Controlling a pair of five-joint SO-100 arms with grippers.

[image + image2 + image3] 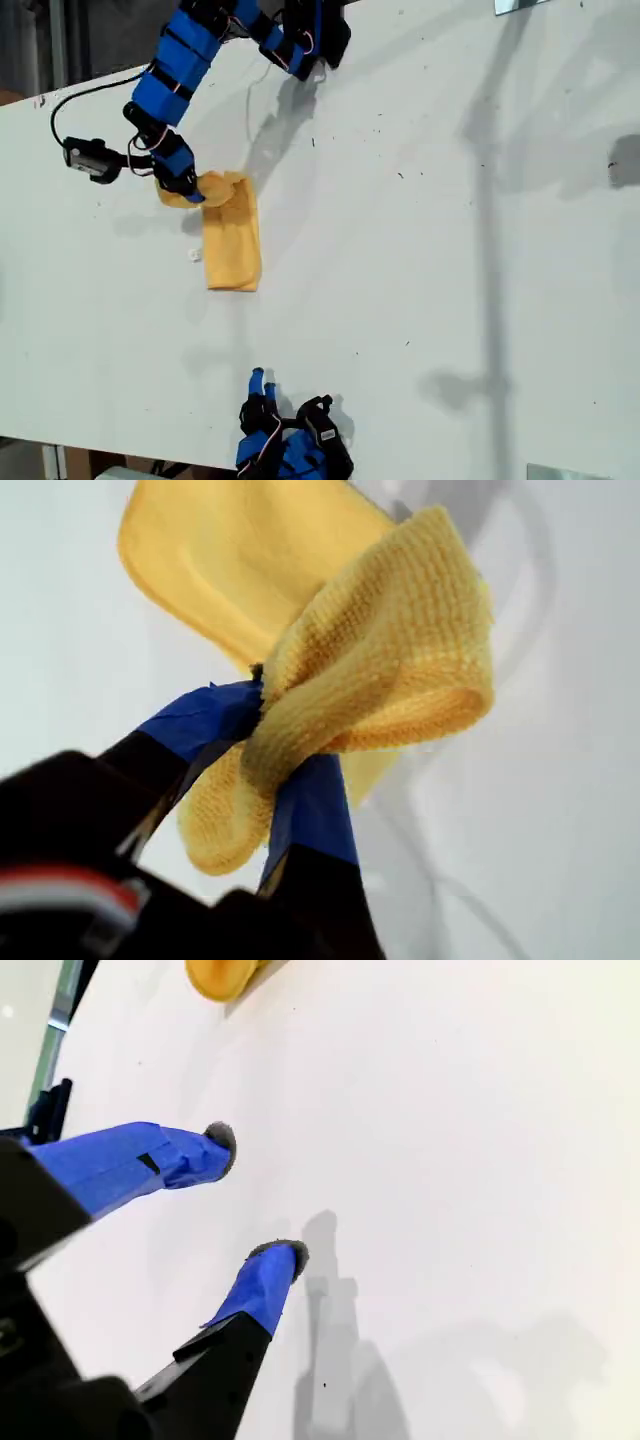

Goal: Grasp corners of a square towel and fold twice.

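Observation:
The yellow towel [232,240] lies folded into a narrow strip on the white table [430,250], left of centre in the exterior view. Its far end is bunched and lifted by my first gripper [190,188], which is shut on it. In the first wrist view the blue-taped fingers [215,715] pinch a gathered fold of the towel [380,680], and a flat part of the cloth lies on the table beyond. My second gripper [260,1195] is open, hovering over bare table at the near edge of the exterior view [262,385]. One rounded tip of the towel [222,975] shows far ahead of it.
A black camera module [92,158] on a cable sticks out beside the first arm at the exterior view's left. A small white scrap [195,255] lies just left of the towel in that view. The first arm's base [305,35] stands at the table's far edge.

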